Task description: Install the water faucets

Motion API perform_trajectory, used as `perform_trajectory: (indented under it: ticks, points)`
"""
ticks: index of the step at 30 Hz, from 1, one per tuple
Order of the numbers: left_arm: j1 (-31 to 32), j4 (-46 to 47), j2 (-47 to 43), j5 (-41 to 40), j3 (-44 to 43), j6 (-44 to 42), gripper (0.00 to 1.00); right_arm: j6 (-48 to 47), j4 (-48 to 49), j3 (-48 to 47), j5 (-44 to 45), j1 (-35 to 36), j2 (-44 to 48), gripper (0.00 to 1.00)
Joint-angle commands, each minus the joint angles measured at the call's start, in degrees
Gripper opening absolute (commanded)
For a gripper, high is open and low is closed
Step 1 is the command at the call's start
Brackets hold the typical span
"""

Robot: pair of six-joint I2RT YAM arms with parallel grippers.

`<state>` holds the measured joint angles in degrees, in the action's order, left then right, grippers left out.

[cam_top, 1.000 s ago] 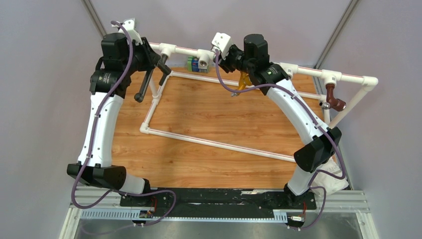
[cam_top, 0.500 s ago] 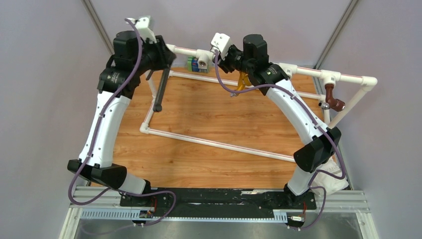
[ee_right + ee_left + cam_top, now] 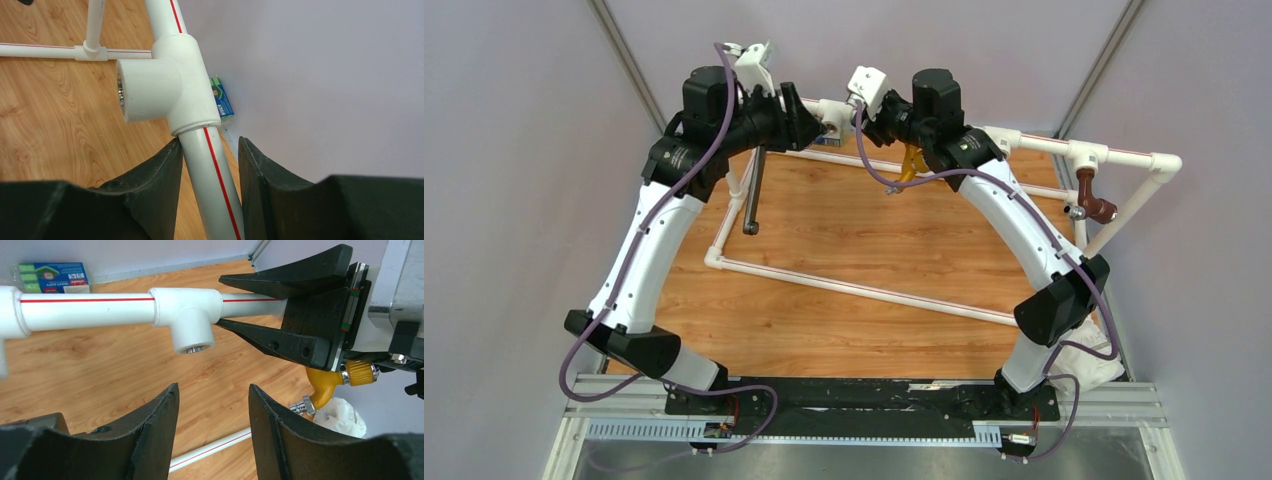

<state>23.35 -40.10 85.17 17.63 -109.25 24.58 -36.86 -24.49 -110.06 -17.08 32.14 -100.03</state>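
The long dark grey metal faucet tube (image 3: 754, 195) hangs down at the far left of the white plastic pipe frame (image 3: 864, 288). Its upper end is hidden behind the left arm and its lower end sits above the wooden tabletop (image 3: 874, 235). Just to its right, the left gripper (image 3: 212, 387) is open and empty, apart from the faucet and facing the white tee fitting (image 3: 187, 315) on the far rail. Right of the tee, the right gripper (image 3: 209, 142) is closed around the rail. The orange tap (image 3: 320, 385) hangs beneath that gripper, and a brown tap (image 3: 1096, 200) sits on the far right fitting.
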Motion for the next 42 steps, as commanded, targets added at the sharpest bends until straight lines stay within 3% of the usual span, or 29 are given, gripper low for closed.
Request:
perform_trajectory:
  ticks: [1, 15, 16, 22, 32, 42]
  points:
    - [-2.2, 0.3, -4.2, -1.6, -2.1, 0.5, 0.61, 7.0, -6.8, 2.4, -5.5, 2.7, -2.4, 0.0]
    - [-23.0, 9.1, -16.0, 2.6, 14.0, 8.6, 0.68, 7.0, -6.8, 2.6, -5.4, 2.7, -2.2, 0.0]
    - [-26.6, 9.8, -16.9, 3.1, 15.0, 9.8, 0.68, 7.0, -6.8, 2.6, -5.4, 2.7, -2.2, 0.0]
    - [-34.1, 20.8, -19.2, 9.9, 25.9, 18.8, 0.76, 6.9, -6.7, 2.4, -5.5, 2.7, -2.4, 0.0]
    - [-34.3, 41.7, -17.1, 17.4, 36.6, 32.0, 0.78, 6.8, -6.7, 2.4, -5.6, 2.7, -2.5, 0.0]
    - [-34.3, 48.3, -13.3, 20.4, 40.3, 39.8, 0.74, 6.7, -6.7, 2.7, -5.4, 2.7, -2.5, 0.0]
